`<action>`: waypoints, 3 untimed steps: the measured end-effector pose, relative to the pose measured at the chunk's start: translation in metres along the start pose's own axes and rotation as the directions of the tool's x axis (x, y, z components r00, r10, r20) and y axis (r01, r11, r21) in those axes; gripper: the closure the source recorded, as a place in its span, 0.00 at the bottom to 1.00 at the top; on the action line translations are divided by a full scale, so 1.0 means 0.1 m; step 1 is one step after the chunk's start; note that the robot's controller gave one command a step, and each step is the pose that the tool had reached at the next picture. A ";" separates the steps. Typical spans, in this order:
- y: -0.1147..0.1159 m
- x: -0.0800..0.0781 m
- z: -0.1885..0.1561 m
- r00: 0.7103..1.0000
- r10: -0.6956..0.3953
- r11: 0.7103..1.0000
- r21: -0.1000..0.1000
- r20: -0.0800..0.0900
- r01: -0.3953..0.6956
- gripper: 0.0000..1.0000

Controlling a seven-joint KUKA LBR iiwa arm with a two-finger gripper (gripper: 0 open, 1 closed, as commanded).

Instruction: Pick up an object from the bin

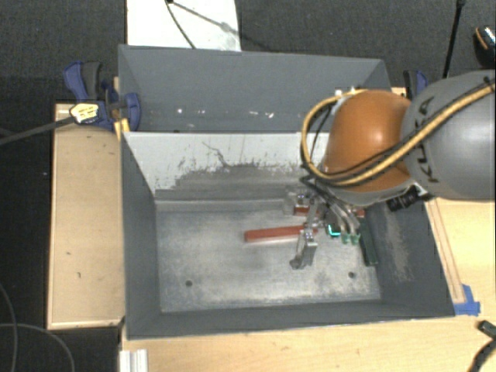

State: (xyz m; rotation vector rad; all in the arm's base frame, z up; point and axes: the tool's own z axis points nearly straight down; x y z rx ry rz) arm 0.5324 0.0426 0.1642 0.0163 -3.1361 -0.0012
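Note:
A flat reddish-brown stick point(273, 235) lies crosswise in the middle of the bin floor. Its right end runs in under my gripper point(299, 260), which hangs low over the floor just right of centre, its tip a little in front of the stick's right end. Whether it touches the stick is hidden by its own body. A dark, narrow bar point(369, 243) lies lengthwise along the foot of the right wall, right of the gripper.
The arm with its orange cover and looped cables reaches in from the right and hides the bin's back right corner. The bin's sloping walls rise on all sides; bare scuffed floor spreads left of and in front of the stick.

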 end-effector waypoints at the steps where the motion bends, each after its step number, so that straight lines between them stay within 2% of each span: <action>1: 0.08 -0.52 0.96 0.874 -0.486 0.874 0.003 0.006 0.486 0.00; 2: 0.08 -0.53 0.93 0.877 -0.481 0.877 0.003 0.009 0.481 1.00; 3: -0.23 -0.36 -0.88 0.684 -0.729 0.684 0.012 0.010 0.729 1.00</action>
